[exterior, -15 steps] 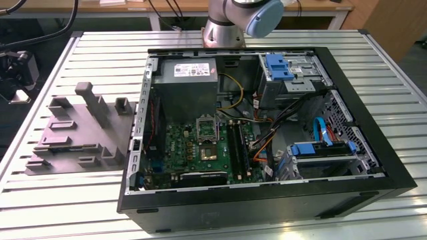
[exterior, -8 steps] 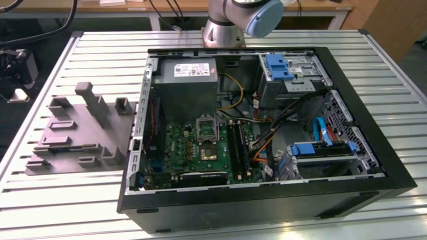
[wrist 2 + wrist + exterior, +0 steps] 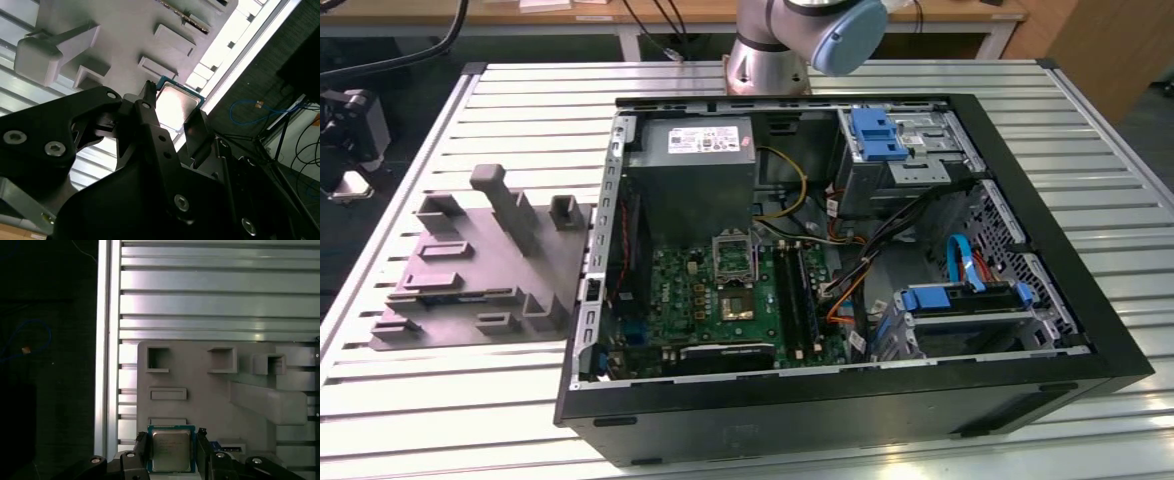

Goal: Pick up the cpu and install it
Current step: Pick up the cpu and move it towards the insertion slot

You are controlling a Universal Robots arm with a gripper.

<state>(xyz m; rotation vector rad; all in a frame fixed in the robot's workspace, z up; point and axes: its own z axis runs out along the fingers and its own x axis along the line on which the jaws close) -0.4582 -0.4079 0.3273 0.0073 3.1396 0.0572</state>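
On the exterior view's left, a grey moulded tray (image 3: 467,275) with raised blocks and pockets is seen lying on a slatted metal table (image 3: 400,400). Further towards the exterior view's right, an open black computer case (image 3: 854,405) is laid on its side on the same table, with a green motherboard (image 3: 707,295) exposed inside and a grey power supply (image 3: 700,150) beyond it. The base of the robot arm (image 3: 767,60) is mounted behind the case.

In both wrist views the cpu (image 3: 171,450) (image 3: 176,102) is found between the two black fingers (image 3: 141,447) (image 3: 150,120) of the gripper (image 3: 172,454) (image 3: 172,107). The fingers are closed against two opposite edges of the chip, so that it is clamped flat between them, its pale metal top turned towards the first wrist camera and its green border showing around that top. The chip is held apart from the tray (image 3: 210,395) (image 3: 125,30), which is seen beneath it, near the tray edge that lies by the rim of the table (image 3: 107,340). Beyond that rim, dark floor is seen in the second wrist view, with a loop of blue cable (image 3: 245,107) on it
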